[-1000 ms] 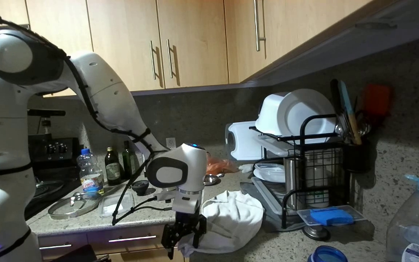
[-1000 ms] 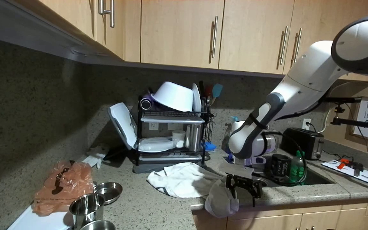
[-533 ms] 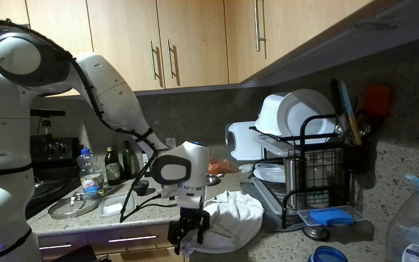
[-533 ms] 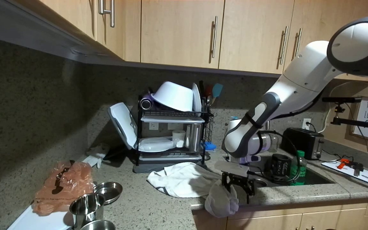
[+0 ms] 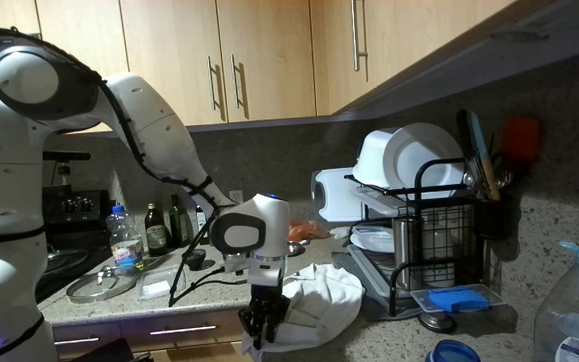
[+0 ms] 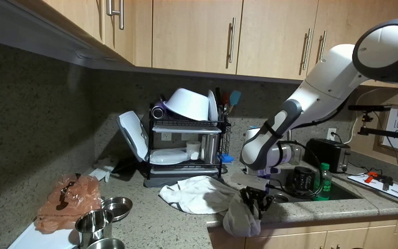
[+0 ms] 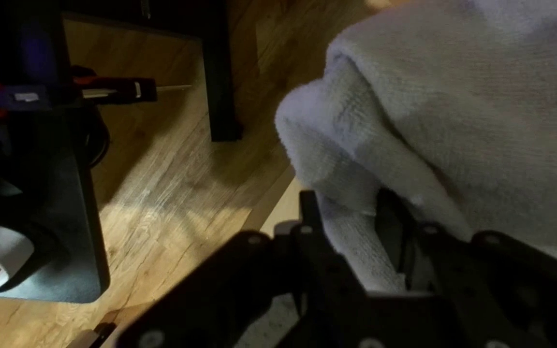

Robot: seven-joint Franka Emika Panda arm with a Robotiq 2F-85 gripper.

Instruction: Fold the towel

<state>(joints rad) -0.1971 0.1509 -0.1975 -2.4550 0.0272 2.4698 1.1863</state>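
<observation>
Countertop bears a dish rack beside the towel.

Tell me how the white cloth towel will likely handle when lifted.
The white cloth towel will probably flop, since it lies in loose folds and droops past the edge of the speckled grey counter. Its fuzzy surface suggests it likely won't be slippery.

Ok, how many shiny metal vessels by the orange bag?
3, in an exterior view: a shallow dish, a taller pot in front, and a vessel cut off at the bottom edge. More may be hidden.
</observation>
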